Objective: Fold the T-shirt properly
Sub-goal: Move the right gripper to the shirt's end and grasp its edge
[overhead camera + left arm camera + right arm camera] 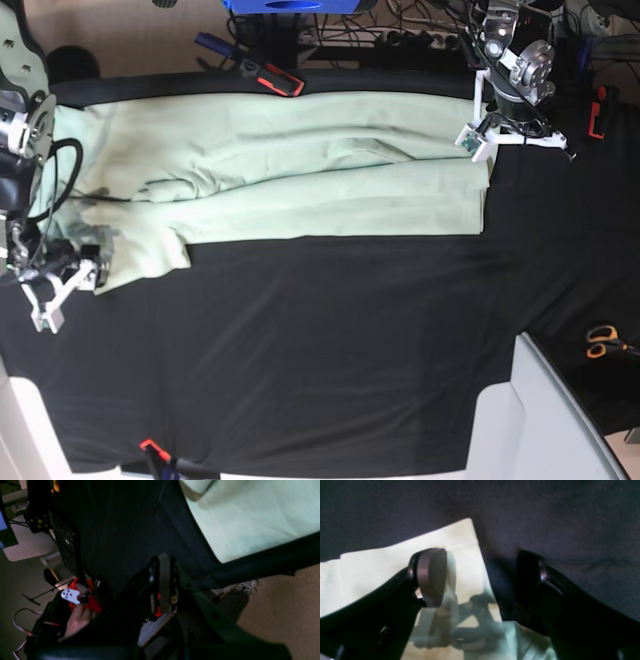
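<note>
Your right hand (480, 580) stood open low over the bench (330, 340), one pad above the pale green cloth and the other above the black cover, so the edge of a sleeve corner of the T-shirt (300, 170) ran between its fingers (432, 577); nothing was gripped yet; the shirt lay spread lengthwise along the far side of the bench, partly folded over itself, with that sleeve hanging down toward your right hand and the hem end lying beside your left hand (162, 585); the left wrist view showed your left hand over the bench, right beside the edge of the cloth, its fingers pressed together on nothing. As I judged it, the risk lay in the pinch: if you closed the right hand where it stood, the outer finger could catch the black cover along with the sleeve, and lifting would drag the whole cover and shift the shirt; if the hand sat too high, the pads could shut on air or on a single thin layer, and the sleeve would slip out mid-fold; and with the left hand idle, a one-sided pull might have skewed the body and rumpled the existing fold.
</note>
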You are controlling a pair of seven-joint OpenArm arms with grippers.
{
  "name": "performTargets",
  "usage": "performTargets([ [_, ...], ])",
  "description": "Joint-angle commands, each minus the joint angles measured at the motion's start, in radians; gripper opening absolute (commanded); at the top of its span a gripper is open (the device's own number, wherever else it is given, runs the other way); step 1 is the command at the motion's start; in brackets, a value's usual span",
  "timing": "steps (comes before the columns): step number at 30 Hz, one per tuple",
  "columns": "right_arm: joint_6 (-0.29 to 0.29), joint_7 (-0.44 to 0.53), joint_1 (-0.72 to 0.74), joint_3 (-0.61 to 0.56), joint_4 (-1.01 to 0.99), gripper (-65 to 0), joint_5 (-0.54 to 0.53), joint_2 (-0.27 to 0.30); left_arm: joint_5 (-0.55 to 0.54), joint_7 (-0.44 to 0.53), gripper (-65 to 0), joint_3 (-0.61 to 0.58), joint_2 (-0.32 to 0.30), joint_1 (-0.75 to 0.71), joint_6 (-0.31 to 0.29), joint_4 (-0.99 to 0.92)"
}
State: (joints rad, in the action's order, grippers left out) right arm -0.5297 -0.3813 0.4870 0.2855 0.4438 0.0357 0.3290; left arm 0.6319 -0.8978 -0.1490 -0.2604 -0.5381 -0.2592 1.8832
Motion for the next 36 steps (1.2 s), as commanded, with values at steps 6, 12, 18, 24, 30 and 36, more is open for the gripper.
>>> performTargets([
  [6,-0.002,0.021,0.029,-0.081,0.013,-33.5,-0.012,-0.005,0.018,-0.001,-65.0,0.035,0.016,-0.001,0.014,0.013],
  [12,0.000,0.021,0.029,-0.081,0.013,-65.0,-0.010,-0.005,0.019,0.004,-65.0,0.101,0.033,-0.003,0.014,0.011],
  [18,0.000,0.018,0.025,-0.082,0.030,-65.0,-0.009,0.000,0.019,0.004,-65.0,0.098,0.033,-0.003,0.014,0.011],
  [24,-0.002,-0.023,-0.104,-0.082,0.246,-65.0,-0.009,-0.003,0.019,0.004,-65.0,0.099,0.034,-0.003,0.014,0.011],
  [30,-0.004,-0.117,-0.239,-0.079,0.508,-65.0,-0.013,-0.029,0.019,0.004,-65.0,0.101,0.033,-0.001,0.014,0.009],
  [36,-0.004,-0.229,-0.365,-0.079,0.749,-65.0,-0.013,-0.066,0.019,0.004,-65.0,0.099,0.033,-0.001,0.013,0.009],
])
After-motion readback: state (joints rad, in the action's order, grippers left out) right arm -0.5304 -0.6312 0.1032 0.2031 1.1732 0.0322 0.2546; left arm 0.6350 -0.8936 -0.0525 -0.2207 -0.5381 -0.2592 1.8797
